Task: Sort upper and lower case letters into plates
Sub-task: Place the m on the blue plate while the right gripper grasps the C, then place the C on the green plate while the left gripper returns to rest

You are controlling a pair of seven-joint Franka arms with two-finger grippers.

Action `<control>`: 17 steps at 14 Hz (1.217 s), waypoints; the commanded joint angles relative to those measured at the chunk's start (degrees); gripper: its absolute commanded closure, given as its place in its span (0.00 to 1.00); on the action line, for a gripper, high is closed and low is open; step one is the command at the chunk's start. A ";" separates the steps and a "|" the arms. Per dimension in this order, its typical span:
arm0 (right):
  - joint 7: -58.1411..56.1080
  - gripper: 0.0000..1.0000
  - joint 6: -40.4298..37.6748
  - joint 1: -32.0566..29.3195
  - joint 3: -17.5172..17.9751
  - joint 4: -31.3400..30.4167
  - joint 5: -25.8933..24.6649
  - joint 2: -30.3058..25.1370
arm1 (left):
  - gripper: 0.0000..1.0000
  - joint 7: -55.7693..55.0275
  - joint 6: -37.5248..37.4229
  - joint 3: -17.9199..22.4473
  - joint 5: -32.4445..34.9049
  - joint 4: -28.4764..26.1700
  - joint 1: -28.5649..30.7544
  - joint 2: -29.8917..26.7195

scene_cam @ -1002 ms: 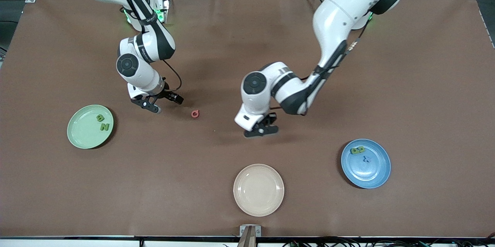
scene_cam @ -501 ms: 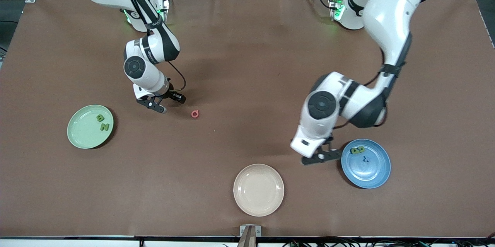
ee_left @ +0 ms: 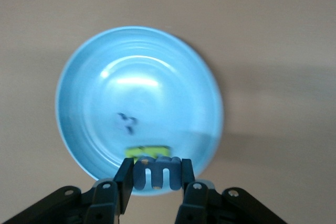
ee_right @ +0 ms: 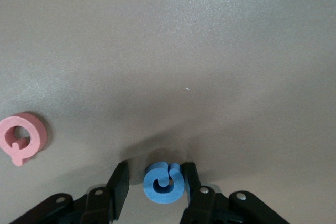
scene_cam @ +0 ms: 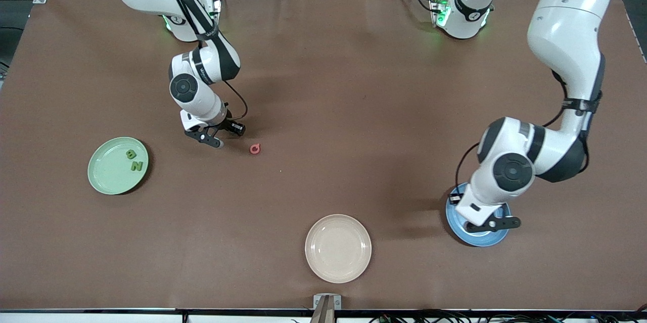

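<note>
Brown worktop (scene_cam: 323, 60) is carrying three plates: a mint green plate (scene_cam: 108, 174) toward the right arm's end, a blue plate (scene_cam: 480, 239) toward the left arm's end, and a cream plate (scene_cam: 337, 248) between them, nearest the front camera.

The left end effector (scene_cam: 493, 225) is hanging over the blue plate and pinching a blue letter (ee_left: 157, 172) with its long axis lying across the fingers. Straight below is the plate's basin, near its rim, so letting go here is likely to land the letter inside, beside a green letter (ee_left: 149, 152) and a dark blue letter (ee_left: 127, 121).

The right end effector (scene_cam: 220, 135) is sitting low at the worktop, its fingers spread around a round blue letter (ee_right: 164, 183); one finger is looking close to contact, the other is showing a gap. A red letter (scene_cam: 255, 148) is lying just beside it toward the left arm's end, with the right arm the nearer one. Two green letters (scene_cam: 133, 159) are resting in the mint green plate.
</note>
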 commanded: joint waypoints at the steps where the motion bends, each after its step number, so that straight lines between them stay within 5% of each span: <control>1: 0.73 0.71 0.86 0.91 -0.52 -0.85 0.97 -0.09 | 0.87 1.92 6.54 -0.62 0.36 -3.44 3.99 1.42; 2: 0.73 0.77 0.86 0.91 -0.52 -0.85 0.97 -0.09 | 0.66 1.92 7.70 -0.53 0.45 -4.06 4.35 1.78; 3: 0.73 0.84 0.86 0.91 -0.43 -0.85 0.97 -0.17 | 0.25 1.92 7.88 -0.44 0.45 -4.41 4.35 1.70; 4: 0.73 0.88 0.86 1.00 -0.43 -0.85 0.97 -0.17 | 0.02 1.92 7.80 -0.44 0.54 -4.59 4.44 1.43; 7: 0.55 0.92 -0.28 1.62 -0.52 -0.59 0.97 -1.57 | 0.00 2.36 5.61 -0.53 0.71 -4.77 5.14 -2.15; 10: -1.72 0.93 -10.79 -0.83 -1.13 1.86 0.88 -7.27 | 0.00 6.92 -1.60 -0.88 0.01 -3.98 5.75 -9.71; 14: -22.06 0.93 -24.52 -15.38 -1.75 6.17 -0.96 -13.00 | 0.00 8.42 -7.22 -0.97 -2.78 -3.89 6.37 -18.33; 17: -38.34 0.94 -22.97 -27.35 -1.66 6.79 -5.88 -12.39 | 0.00 11.83 -9.50 -0.88 -9.99 -3.10 7.94 -22.64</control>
